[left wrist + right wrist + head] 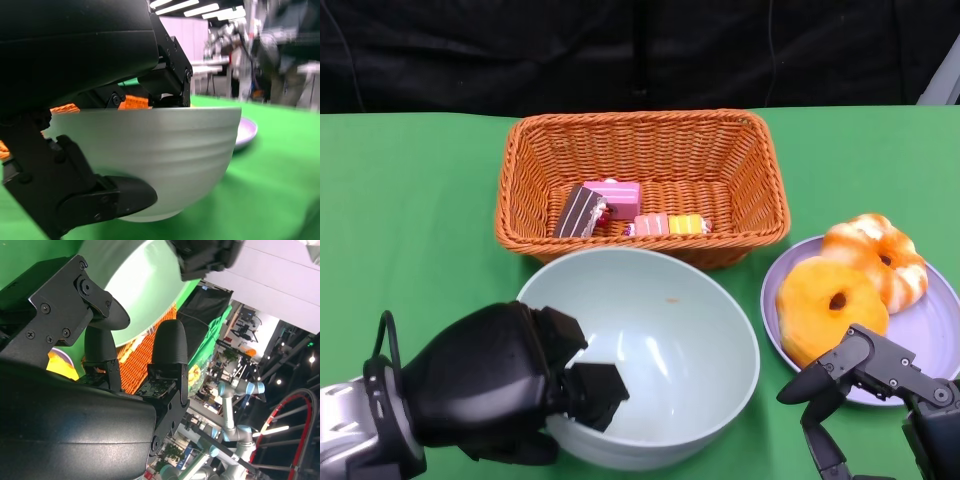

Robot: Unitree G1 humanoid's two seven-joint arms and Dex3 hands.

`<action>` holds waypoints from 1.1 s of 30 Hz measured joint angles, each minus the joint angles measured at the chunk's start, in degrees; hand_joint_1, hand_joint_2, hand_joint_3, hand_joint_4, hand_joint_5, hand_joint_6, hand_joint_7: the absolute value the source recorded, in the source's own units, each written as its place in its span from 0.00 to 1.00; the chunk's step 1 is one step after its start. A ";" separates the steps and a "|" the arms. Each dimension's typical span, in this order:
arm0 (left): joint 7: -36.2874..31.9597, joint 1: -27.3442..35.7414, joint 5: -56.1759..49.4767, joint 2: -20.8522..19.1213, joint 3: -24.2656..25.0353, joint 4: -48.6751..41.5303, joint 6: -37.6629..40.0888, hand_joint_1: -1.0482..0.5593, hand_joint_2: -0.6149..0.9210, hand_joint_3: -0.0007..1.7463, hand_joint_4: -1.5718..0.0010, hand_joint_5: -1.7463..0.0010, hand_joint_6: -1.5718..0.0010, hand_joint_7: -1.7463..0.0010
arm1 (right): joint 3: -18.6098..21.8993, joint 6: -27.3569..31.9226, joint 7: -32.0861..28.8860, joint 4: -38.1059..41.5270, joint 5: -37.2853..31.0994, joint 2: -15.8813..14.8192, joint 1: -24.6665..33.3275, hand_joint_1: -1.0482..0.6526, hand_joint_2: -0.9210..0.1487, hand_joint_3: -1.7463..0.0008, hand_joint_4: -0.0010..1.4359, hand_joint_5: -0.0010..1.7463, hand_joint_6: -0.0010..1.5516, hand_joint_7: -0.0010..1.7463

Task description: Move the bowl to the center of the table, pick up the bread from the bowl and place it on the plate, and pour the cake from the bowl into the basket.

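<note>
The left hand [510, 385] grips the rim of the empty bowl [655, 350], the right hand [870, 385] hangs closed holding nothing, 2 breads [855, 285] are on the plate [930, 335] and cake [610, 208] lies in the basket [640, 140], so I judge only setting down the bowl on the surface [410, 200] remains.

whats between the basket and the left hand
The pale green bowl, which the left hand grips by its near rim; the basket sits just beyond, as the head view shows.

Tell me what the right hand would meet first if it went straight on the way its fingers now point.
Probably the bowl: the right hand has its fingertips over the cloth between plate and bowl, pointing at the bowl. Height is unclear.
</note>
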State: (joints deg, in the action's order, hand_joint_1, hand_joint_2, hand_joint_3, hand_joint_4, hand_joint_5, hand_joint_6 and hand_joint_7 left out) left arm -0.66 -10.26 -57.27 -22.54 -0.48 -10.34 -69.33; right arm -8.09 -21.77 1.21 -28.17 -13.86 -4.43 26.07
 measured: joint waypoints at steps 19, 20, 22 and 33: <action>14.76 6.25 10.50 -8.80 -17.05 12.19 28.68 0.25 1.00 0.06 0.74 0.87 0.71 1.00 | -0.08 -1.82 0.16 -1.09 0.44 0.13 -0.80 0.60 0.52 0.26 0.45 0.87 0.38 0.74; 16.62 6.75 10.75 -8.93 -16.94 14.72 30.87 0.24 1.00 0.07 0.75 0.88 0.72 1.00 | -0.20 -1.80 0.47 -1.13 0.67 0.09 -0.91 0.60 0.51 0.27 0.45 0.87 0.37 0.74; 20.29 7.89 11.59 -9.18 -16.46 19.63 35.01 0.18 1.00 0.10 0.78 0.90 0.74 1.00 | -0.51 -1.29 1.08 -1.58 1.30 0.02 -1.03 0.59 0.50 0.29 0.45 0.86 0.37 0.74; 31.58 11.23 33.56 -11.30 -12.39 33.31 44.60 0.15 1.00 0.12 0.58 0.79 0.58 0.94 | -2.02 1.83 3.26 -2.73 2.93 -0.04 -1.63 0.61 0.53 0.25 0.44 0.87 0.38 0.74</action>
State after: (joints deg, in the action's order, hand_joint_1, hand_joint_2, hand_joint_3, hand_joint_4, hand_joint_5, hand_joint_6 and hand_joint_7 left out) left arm 30.92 0.97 -23.71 -33.85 -12.87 22.98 -24.73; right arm -10.11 -19.94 4.47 -30.90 -10.93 -4.48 24.45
